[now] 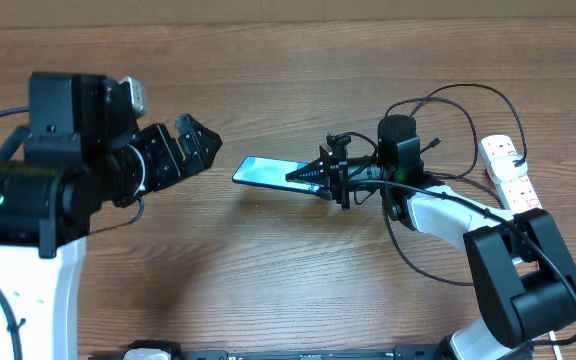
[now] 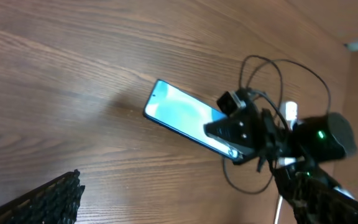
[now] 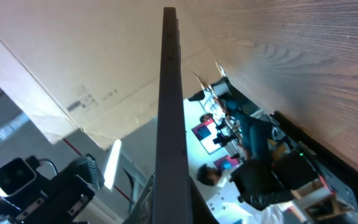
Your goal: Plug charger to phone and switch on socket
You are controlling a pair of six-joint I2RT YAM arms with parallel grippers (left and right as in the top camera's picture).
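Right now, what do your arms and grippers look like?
The left arm and right arm have white links between black joint housings, with black cables alongside. The left gripper and right gripper are black; the left's fingers are ribbed. A green light glows on the right wrist.
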